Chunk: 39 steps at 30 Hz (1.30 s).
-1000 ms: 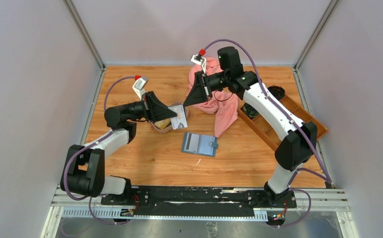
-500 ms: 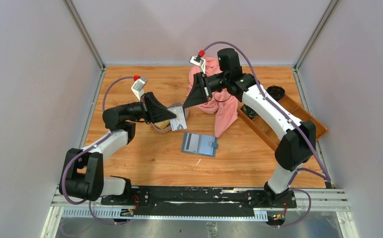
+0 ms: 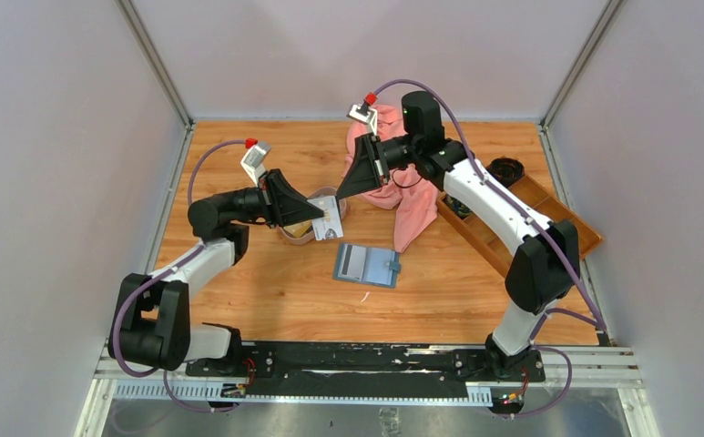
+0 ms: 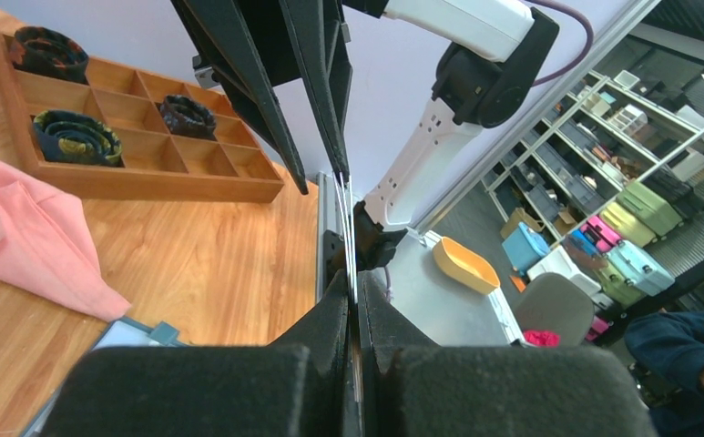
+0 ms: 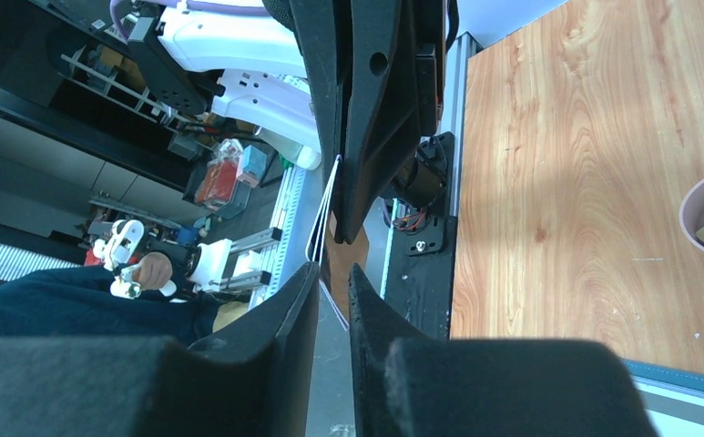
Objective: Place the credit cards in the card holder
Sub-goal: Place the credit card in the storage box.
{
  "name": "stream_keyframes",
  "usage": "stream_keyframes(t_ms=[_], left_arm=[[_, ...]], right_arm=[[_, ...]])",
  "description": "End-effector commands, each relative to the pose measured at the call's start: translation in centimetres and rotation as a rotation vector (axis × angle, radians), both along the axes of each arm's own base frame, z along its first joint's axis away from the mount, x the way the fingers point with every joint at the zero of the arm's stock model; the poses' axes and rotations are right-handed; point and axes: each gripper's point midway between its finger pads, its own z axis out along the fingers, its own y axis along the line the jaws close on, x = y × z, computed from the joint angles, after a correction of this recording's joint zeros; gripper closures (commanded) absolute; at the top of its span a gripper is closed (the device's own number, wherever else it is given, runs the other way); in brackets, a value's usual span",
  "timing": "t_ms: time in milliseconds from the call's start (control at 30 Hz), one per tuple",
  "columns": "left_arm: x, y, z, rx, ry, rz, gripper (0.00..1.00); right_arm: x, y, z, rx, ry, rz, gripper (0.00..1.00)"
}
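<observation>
Top external — left gripper [image 3: 315, 218] pinches pale card [image 3: 331, 224] over oval tray [image 3: 291, 239].

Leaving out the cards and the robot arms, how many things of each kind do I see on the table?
Trays: 2, the oval beige tray and the wooden compartment tray
Pink cloth: 1
Card holder: 1
Rolled dark bands in the wooden compartment tray: 3 in view
Total: 7
</observation>
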Motion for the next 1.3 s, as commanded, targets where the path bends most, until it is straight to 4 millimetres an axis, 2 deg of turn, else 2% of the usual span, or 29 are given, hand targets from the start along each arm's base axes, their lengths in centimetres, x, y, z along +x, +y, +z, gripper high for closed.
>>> stream_keyframes(t_ms=[0,167,267,500,733,900,1067,1267], left_arm=[[-0.5,0.0,1.9,-0.025,-0.106,0.004,1.0],[0.0,-0.1,1.4,-0.019,-0.076,0.0,1.0],[0.2,-0.1,1.2,-0.017,-0.07,0.0,1.0],[0.0,-0.1,1.2,-0.016,-0.074,-0.001,1.0],[0.3,-0.2,0.9,-0.013,-0.062,-0.003,1.0],[0.3,-0.2,0.9,-0.013,-0.061,-0.003,1.0],[0.2,-0.1,0.9,-0.014,-0.061,-0.003,1.0],[0.1,-0.1,0.9,-0.012,-0.062,-0.005,1.0]], right_arm=[[0.1,-0.1,0.2,0.024,-0.006,0.007,0.77],[-0.6,-0.5,1.5,0.055,-0.031,0.032,0.63],[-0.7,-0.5,1.7,0.059,-0.037,0.033,0.62],[-0.5,-0.3,1.3,0.051,-0.023,0.032,0.67],[-1.6,-0.7,2.3,0.076,-0.057,0.069,0.63],[-1.7,-0.7,2.4,0.078,-0.062,0.067,0.63],[-1.0,-0.3,1.6,0.061,-0.039,0.047,0.71],[-0.6,0.0,1.1,0.048,-0.026,0.038,0.74]])
